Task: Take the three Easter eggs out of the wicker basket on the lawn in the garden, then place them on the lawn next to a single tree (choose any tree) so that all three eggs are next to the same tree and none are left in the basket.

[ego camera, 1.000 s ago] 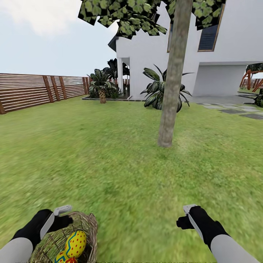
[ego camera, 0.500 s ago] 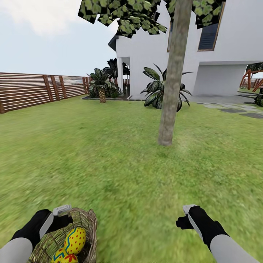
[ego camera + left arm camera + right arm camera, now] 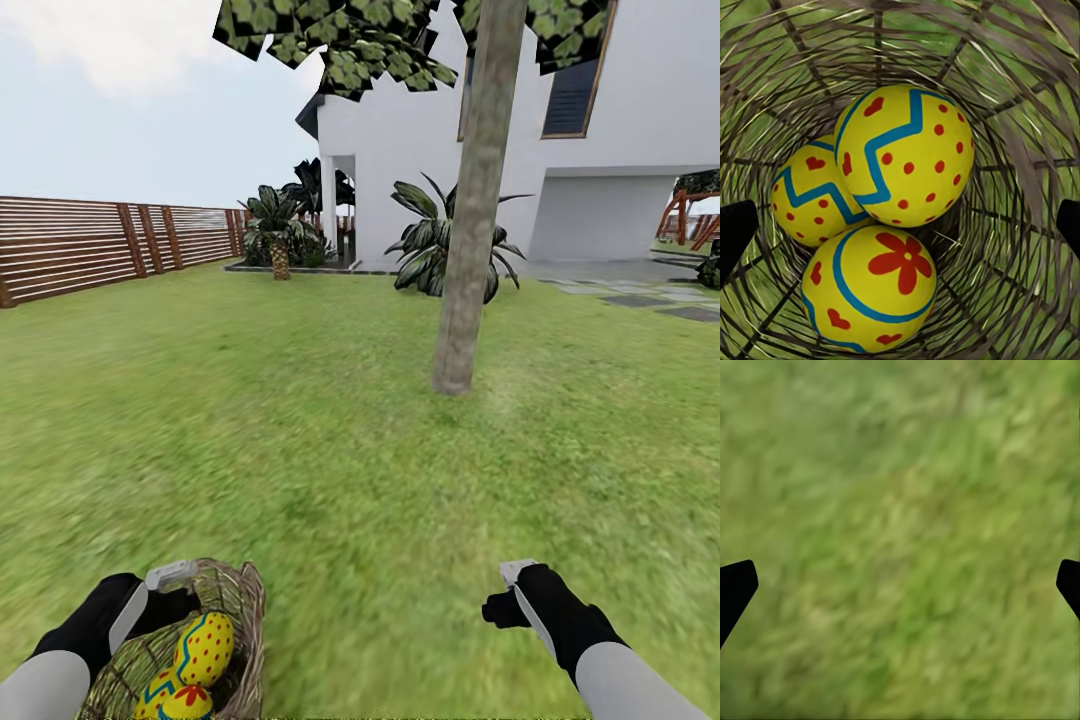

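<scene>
Easter eggs (image 3: 904,165): three yellow eggs, painted with blue zigzags, red dots and a red flower, sit packed together in the bottom of the wicker basket (image 3: 235,600); in the left wrist view the zigzag egg rides highest, the flower egg (image 3: 870,292) touches it, and a third (image 3: 806,199) is half tucked behind both.
Basket: you see it at the lower left of the head view, with your left gripper (image 3: 165,590) at its rim; whether it rests on the lawn (image 3: 330,450) or is carried, you cannot tell.
Left fingers: spread wide, their dark tips (image 3: 735,236) at either edge of the wrist view, pinching nothing; the eggs lie between and beyond them.
Right fingers: also spread (image 3: 735,589), over bare grass, holding nothing; the right gripper (image 3: 510,595) hangs well apart from the basket.
Tree: the thick grey-brown trunk (image 3: 470,230) stands ahead of you, well apart from the basket.
Handling, as a judgement: the shells look smooth, hard and rounded, so probably light but slippery; expect an egg to squirt out if pinched near its end.
Where to hold: take the top zigzag egg first, across its widest middle; the wicker looks loose and springy, so keep your fingers off the weave.
</scene>
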Controlling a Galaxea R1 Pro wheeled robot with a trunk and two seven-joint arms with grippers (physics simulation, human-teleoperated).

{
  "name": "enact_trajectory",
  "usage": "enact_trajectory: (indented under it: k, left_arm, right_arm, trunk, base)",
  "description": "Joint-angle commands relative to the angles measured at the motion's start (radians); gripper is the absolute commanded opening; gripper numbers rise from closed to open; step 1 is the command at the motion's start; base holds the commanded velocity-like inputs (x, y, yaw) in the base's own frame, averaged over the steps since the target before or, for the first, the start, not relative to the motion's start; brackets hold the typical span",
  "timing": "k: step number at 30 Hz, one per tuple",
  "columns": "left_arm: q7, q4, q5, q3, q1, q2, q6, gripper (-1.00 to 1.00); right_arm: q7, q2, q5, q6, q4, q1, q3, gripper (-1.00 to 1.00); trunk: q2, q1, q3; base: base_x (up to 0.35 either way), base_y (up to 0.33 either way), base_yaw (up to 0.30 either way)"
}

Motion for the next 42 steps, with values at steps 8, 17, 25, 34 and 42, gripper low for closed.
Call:
enact_trajectory:
  k: [8,17,25,34,42]
  left_arm:
    - [-0.003,-0.001,0.0,0.005,0.0,-0.003,0.005,1.0]
    - [-0.003,-0.001,0.0,0.005,0.0,-0.003,0.004,1.0]
    - [-0.003,-0.001,0.0,0.005,0.0,-0.005,0.004,1.0]
    - [-0.003,-0.001,0.0,0.003,0.0,-0.012,0.003,1.0]
    - [-0.001,-0.005,-0.001,0.004,0.0,-0.012,-0.001,1.0]
  right_arm:
    - [0.008,0.0,0.01,0.005,-0.002,-0.001,0.006,1.0]
    - [0.008,0.0,0.011,0.005,-0.002,-0.001,0.006,1.0]
    - [0.008,0.0,0.011,0.005,-0.002,0.0,0.006,1.0]
    - [0.008,0.0,0.011,0.005,-0.002,-0.001,0.006,1.0]
    - [0.008,0.0,0.011,0.005,-0.002,-0.001,0.006,1.0]
  trunk:
    - [-0.057,0.031,-0.026]
    - [-0.12,0.065,-0.054]
    - [-0.176,0.096,-0.079]
    - [-0.239,0.13,-0.108]
    - [-0.26,0.143,-0.129]
  base:
    - [0.0,0.0,0.0]
    - [0.0,0.0,0.0]
    - [0.0,0.0,0.0]
    - [0.0,0.0,0.0]
    - [0.0,0.0,0.0]
